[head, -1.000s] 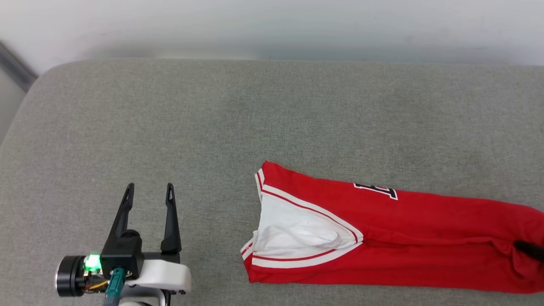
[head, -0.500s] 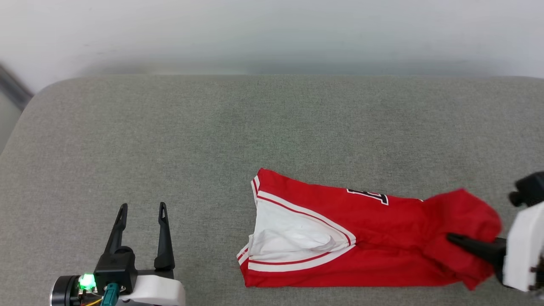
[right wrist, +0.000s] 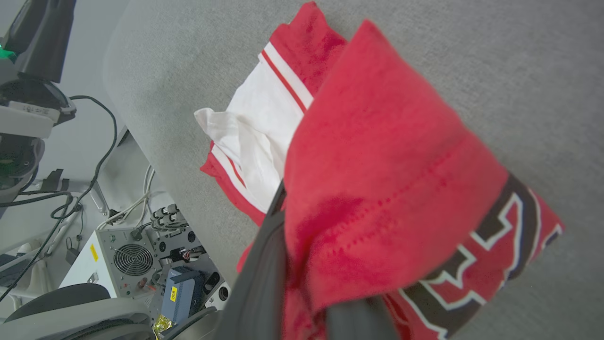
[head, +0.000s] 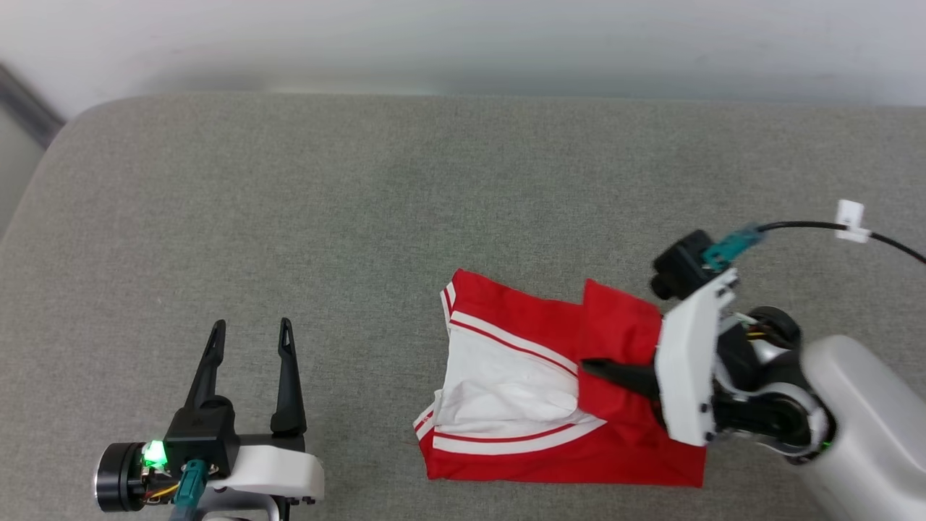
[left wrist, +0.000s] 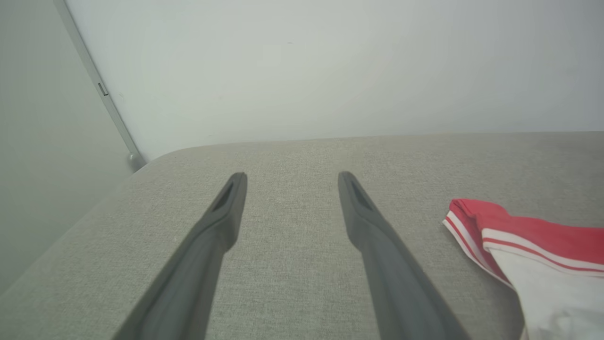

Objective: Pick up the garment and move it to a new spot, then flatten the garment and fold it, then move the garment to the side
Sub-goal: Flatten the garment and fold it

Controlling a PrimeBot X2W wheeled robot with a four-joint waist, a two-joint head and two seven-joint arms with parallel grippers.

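The garment (head: 521, 391), red with its white inside showing at the neck, lies on the grey worktop (head: 362, 217), near the worktop's front edge and on its right half. Its red hem end is lifted off the worktop and doubled over the body; in the right wrist view the black-and-white print shows beneath this fold. The right claw (head: 600, 369) is clenched on the lifted fold, one dark finger (right wrist: 264, 264) visible against the cloth. The left claw (head: 252, 325) is released, fingers spread, over the worktop's front left area, well apart from the garment.
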